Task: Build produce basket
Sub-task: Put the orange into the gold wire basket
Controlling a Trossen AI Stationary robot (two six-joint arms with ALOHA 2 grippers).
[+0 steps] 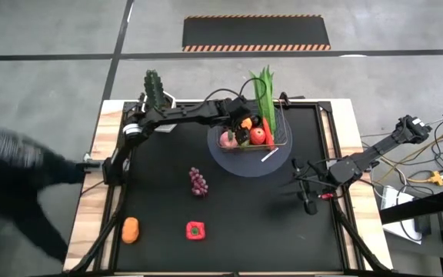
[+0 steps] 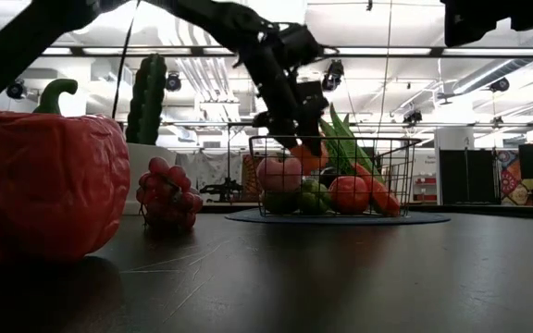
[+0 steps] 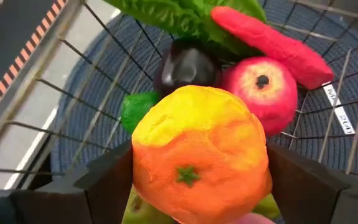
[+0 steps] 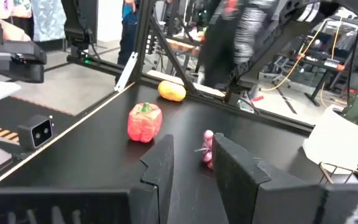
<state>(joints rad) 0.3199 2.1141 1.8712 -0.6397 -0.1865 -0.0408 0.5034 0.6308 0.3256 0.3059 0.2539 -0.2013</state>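
Basket [image 1: 277,132] near tabletop [image 1: 244,246] far edge is crowded; left gripper [image 1: 244,123] with orange fruit [image 3: 201,165] fills its opening. Centre open around grapes [image 1: 198,181]. Near edge: pepper [image 1: 195,230], orange piece [image 1: 131,229].

Grey floor [image 1: 44,31] with a striped black mat [image 1: 256,32] at upper centre; ceiling lights [image 2: 169,81] glow overhead.

Both arms are dark, nearly black, made of slim links with thicker blocks at the joints. The left arm [image 1: 183,114] carries a pale patch near its base, at the upper left of the high view. The right arm [image 1: 368,158] shows small red marks beside its thin black fingers [image 4: 235,168].
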